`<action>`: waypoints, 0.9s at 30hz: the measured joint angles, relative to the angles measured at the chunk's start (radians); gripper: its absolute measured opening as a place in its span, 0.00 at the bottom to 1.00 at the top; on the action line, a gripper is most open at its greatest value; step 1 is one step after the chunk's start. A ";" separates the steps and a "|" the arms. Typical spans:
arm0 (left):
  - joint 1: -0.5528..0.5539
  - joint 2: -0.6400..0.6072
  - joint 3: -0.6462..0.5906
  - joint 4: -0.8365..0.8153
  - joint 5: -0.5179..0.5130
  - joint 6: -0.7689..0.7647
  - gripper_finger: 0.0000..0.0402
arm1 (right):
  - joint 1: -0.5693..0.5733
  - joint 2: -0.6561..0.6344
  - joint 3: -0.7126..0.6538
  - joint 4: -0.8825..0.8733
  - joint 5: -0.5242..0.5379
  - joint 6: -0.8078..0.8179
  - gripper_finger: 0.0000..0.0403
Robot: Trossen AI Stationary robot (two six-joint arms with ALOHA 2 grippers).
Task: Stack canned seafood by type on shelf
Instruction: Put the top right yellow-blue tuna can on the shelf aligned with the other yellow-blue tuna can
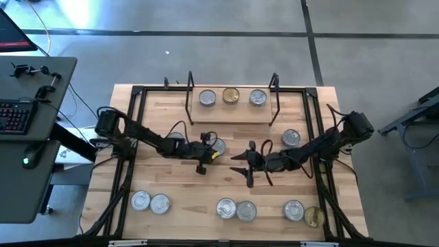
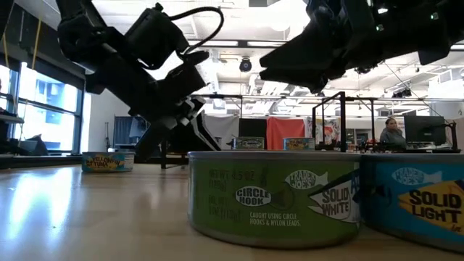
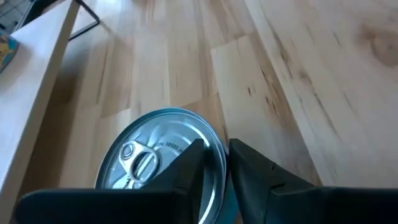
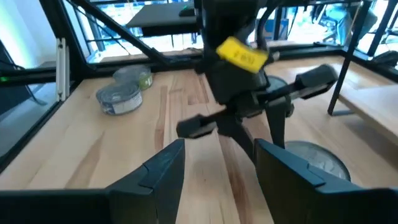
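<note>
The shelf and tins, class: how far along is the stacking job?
Done: three tins sit in a row on the shelf, none stacked. In hand: the left tool is at a silver-lidded tin mid-table; no grip is visible. The right tool hovers open nearby. Left: that tin, two beside the shelf, and six along the front edge.

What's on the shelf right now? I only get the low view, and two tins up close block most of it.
Observer: Three tins stand in a row on the shelf: silver lid, gold lid, silver lid.
Operator: Which tin is being worked?
Observer: A silver-lidded tin just in front of the shelf. The left arm's jaws are at its rim.
Operator: And the other arm?
Observer: The right arm is mid-table too, with its jaws open and empty, facing the left one.
</note>
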 joint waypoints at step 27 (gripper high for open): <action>0.059 -0.019 -0.115 0.365 0.264 -0.277 0.00 | -0.049 0.062 0.160 -0.356 0.131 -0.325 0.59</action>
